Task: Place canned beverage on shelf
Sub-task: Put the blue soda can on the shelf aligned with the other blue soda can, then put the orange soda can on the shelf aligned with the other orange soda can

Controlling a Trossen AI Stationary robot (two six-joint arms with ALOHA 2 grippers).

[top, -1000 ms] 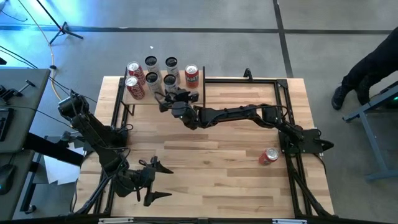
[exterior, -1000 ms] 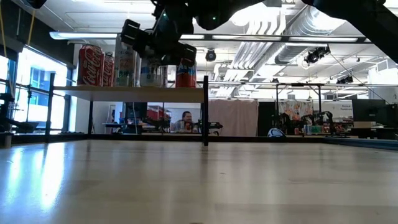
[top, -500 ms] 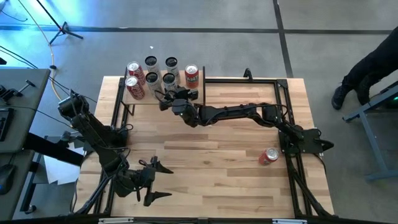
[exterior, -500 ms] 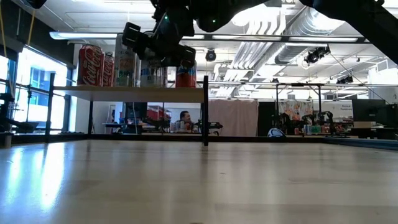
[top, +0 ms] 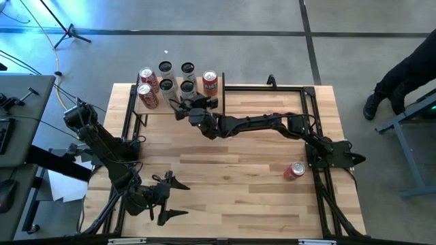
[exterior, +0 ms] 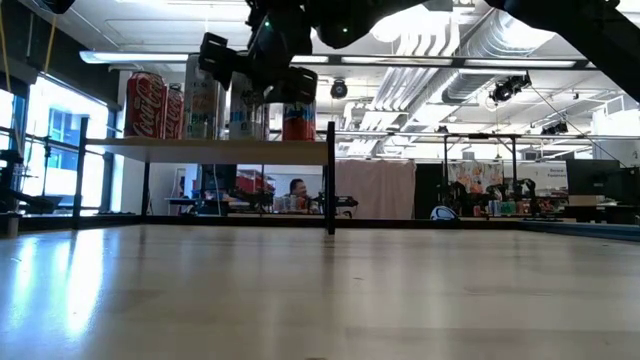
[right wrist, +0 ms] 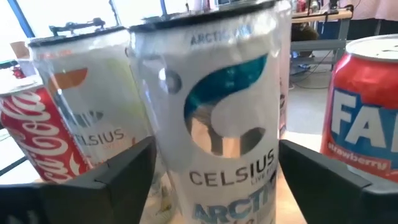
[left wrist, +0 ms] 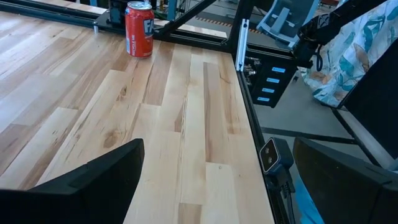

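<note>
Red cans (top: 148, 88), three, and four white cans (top: 185, 87) stood on the shelf (top: 157, 105); my right fingers (top: 193, 104) spread around one white can, left fingers (top: 175, 199) splayed.

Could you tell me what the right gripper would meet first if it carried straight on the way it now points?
Most likely the white Celsius can directly between the right gripper's open fingers on the shelf. Whether they already touch it cannot be told.

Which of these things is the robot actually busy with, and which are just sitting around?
In use: white Celsius can between the right gripper fingers; pale wooden shelf holding it.

Idle: red Fanta can and red Coca-Cola cans on the shelf; red can on the table; left gripper.
</note>
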